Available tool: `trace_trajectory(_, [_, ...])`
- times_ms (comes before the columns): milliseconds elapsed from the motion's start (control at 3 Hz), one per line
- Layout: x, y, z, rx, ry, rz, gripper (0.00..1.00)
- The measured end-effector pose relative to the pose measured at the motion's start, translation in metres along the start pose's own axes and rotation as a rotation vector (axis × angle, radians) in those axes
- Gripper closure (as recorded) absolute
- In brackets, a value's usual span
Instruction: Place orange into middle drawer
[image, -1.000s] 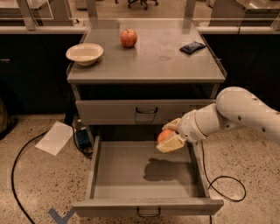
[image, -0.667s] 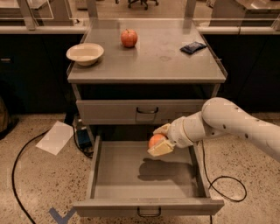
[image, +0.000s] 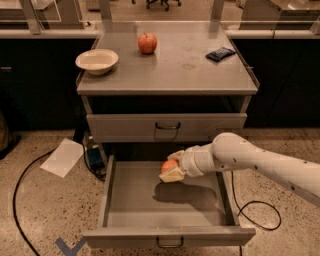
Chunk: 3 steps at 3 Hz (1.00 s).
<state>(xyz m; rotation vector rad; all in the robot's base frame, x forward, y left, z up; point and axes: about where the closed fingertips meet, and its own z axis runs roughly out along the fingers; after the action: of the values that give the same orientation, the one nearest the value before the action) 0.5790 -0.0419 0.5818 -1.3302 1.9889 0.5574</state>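
obs — orange (image: 168, 164) is held in the gripper (image: 171, 169), over the far part of the open middle drawer (image: 107, 192), roughly midway between its left and right walls. the cream fingers (image: 173, 175) close on it from above and below; only the left face of the fruit shows past them. the arm (image: 235, 156) reaches in from the right. a shadow (image: 186, 193) lies on the drawer floor, near and right of the fruit, so i judge the orange to be off the floor, not resting on it.

handling, judged — round, smooth, firm skin over a slightly yielding body. moderately heavy for its size. it will roll as soon as it is let go, and the drawer floor is flat metal, so a release from height would let it bounce and run to a wall. not fragile, though a hard squeeze could bruise it. best hold is across the widest part, pads opposite each other; off-centre pads would let a round skin squirt out.

next move calls for lowering close to the floor before opening — well inside the walls.

surroundings: upper drawer (image: 167, 127) is shut. on the cabinet top (image: 180, 75), an apple (image: 147, 43) and a bowl (image: 97, 61), both well apart from the work.
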Motion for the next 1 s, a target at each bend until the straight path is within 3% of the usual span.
trace_trajectory(333, [0.031, -0.009, 0.032, -0.005, 0.035, 0.067, 1.0])
trace_trajectory(667, [0.031, -0.009, 0.032, -0.005, 0.035, 0.067, 1.0])
trace_trajectory(1000, [0.047, -0.001, 0.043, -0.002, 0.047, 0.094, 1.0])
